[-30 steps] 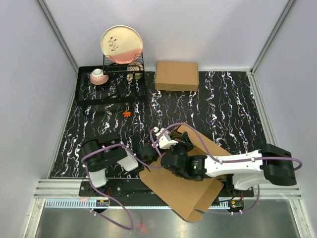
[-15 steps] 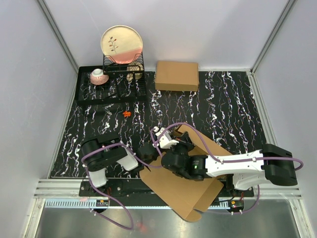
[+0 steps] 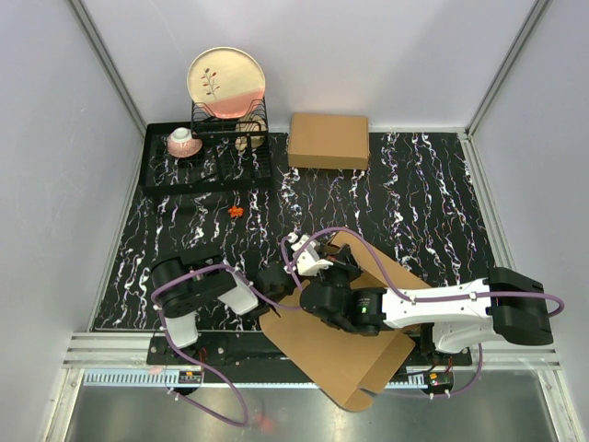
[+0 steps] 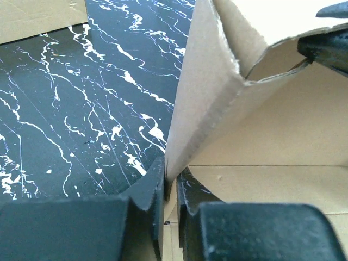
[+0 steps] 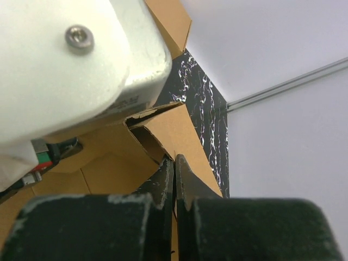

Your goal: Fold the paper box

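The paper box (image 3: 345, 354) is a brown cardboard sheet lying partly folded at the table's near edge, between my two arms. One side flap (image 4: 201, 103) stands raised. My left gripper (image 4: 170, 176) is shut on the lower edge of that flap, with cardboard pinched between its two black fingers; from above it sits at the sheet's far corner (image 3: 279, 282). My right gripper (image 5: 174, 160) is shut on the edge of another upright flap (image 5: 179, 130). From above, the right wrist (image 3: 336, 299) hangs over the sheet's far part and hides much of it.
A made-up brown cardboard box (image 3: 329, 141) lies at the back centre. A black dish rack (image 3: 230, 129) with a plate (image 3: 226, 81) and a cup (image 3: 182, 141) stands at the back left. A small orange scrap (image 3: 236, 211) lies on the black marbled mat.
My left gripper's jaws have closed onto the raised flap. Neither arm nor the sheet has visibly shifted in the top view.
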Controlling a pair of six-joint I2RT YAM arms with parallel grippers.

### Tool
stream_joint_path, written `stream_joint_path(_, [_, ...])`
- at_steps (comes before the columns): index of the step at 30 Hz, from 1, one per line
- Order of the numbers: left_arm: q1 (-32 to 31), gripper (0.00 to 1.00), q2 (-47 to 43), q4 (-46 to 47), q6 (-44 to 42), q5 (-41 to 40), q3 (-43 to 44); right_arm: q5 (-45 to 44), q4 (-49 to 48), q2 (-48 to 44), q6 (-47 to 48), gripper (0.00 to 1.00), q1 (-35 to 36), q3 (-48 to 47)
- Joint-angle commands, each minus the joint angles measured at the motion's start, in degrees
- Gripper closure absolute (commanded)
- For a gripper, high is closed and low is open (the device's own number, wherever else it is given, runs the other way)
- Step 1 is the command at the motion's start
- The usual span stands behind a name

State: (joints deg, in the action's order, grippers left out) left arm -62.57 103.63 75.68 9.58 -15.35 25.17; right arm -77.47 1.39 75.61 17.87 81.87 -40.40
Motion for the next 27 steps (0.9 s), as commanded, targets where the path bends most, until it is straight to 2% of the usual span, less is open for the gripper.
stream_joint_path(1, [1.22,0.96,0.69,19.86,-0.44,-0.64,3.57,5.14,-0.16,-0.2,-3.98,1.0,1.46,0.06])
stream_joint_path(2, [1.22,1.0,0.69,19.86,-0.53,-0.64,3.4,5.14,-0.07,-0.12,-3.89,1.0,1.46,-0.03])
stream_joint_path(9, [1.22,1.0,-0.01,19.86,-1.23,-1.17,2.96,4.53,0.11,-0.29,-3.37,0.99,1.54,-0.73])
stream_joint_path(10, [1.22,1.0,-0.01,19.86,-1.41,-1.26,2.96,4.26,0.19,-0.12,-3.37,0.87,1.54,-1.25])
stream_joint_path(13, [1.22,1.0,-0.27,19.86,-1.94,-1.52,2.69,3.47,0.19,-0.55,-2.58,0.7,1.46,-2.31])
stream_joint_path(18, [1.22,1.0,-0.8,19.86,-2.64,-2.22,2.08,2.85,-3.04,-2.84,0.93,0.59,1.72,-3.63])
stream_joint_path(27, [1.22,1.0,-2.21,19.77,-5.01,-3.8,0.5,3.2,-9.12,-8.29,9.11,0.51,2.07,-7.05])
